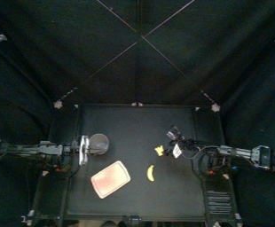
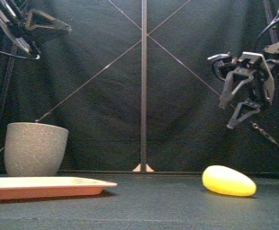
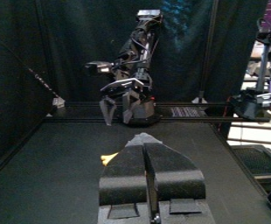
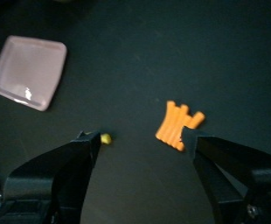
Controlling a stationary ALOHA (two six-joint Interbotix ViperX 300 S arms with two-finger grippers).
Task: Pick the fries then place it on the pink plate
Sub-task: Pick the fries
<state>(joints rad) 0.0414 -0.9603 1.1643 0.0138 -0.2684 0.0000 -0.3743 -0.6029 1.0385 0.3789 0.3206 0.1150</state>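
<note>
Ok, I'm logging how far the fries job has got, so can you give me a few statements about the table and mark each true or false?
1. The fries lie on the pink tray. False: they lie on the bare table, apart from the tray.
2. The right gripper is open, with the fries below the gap between its jaws. True.
3. The left gripper holds the yellow toy. False: it is shut on nothing, and the toy lies on the table.
4. The grey cup stands upright. True.
</note>
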